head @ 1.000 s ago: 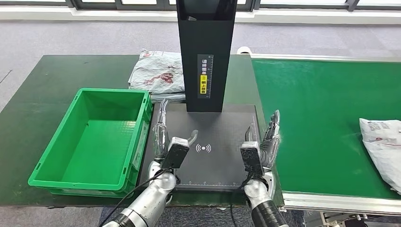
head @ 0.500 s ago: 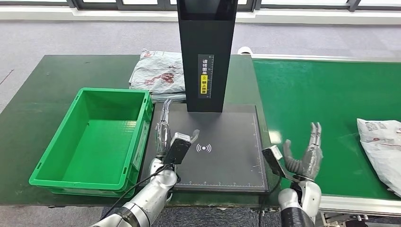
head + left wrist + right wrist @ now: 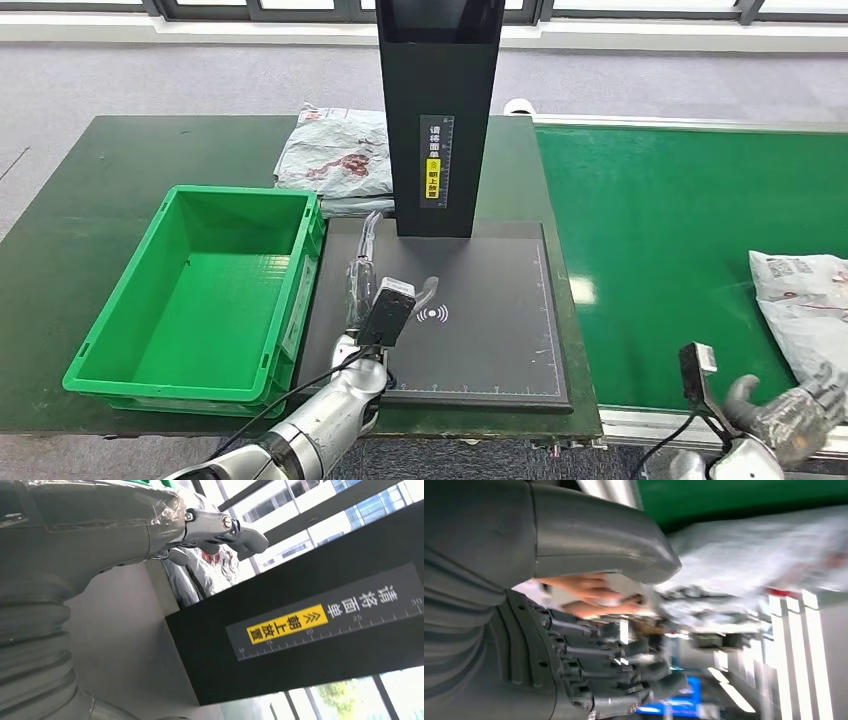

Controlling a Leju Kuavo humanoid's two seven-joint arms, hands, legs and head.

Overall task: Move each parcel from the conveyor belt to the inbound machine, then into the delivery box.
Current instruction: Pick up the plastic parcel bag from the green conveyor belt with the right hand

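A white parcel (image 3: 805,310) is lying on the green conveyor belt (image 3: 660,250) at its right end, near the front edge. The right hand (image 3: 795,410) is hovering just beside the parcel's near corner, low at the belt's front rail; its fingers (image 3: 745,395) are looking partly curled with nothing between them, though the right wrist view is too blurred to settle this. The left hand (image 3: 375,290) is resting above the black pad of the inbound machine (image 3: 437,120), its fingers (image 3: 240,530) stretching out straight and apart, holding nothing. The green delivery box (image 3: 190,300) is sitting on the counter (image 3: 80,200) just left of the machine, and another parcel (image 3: 335,150) is lying behind it.
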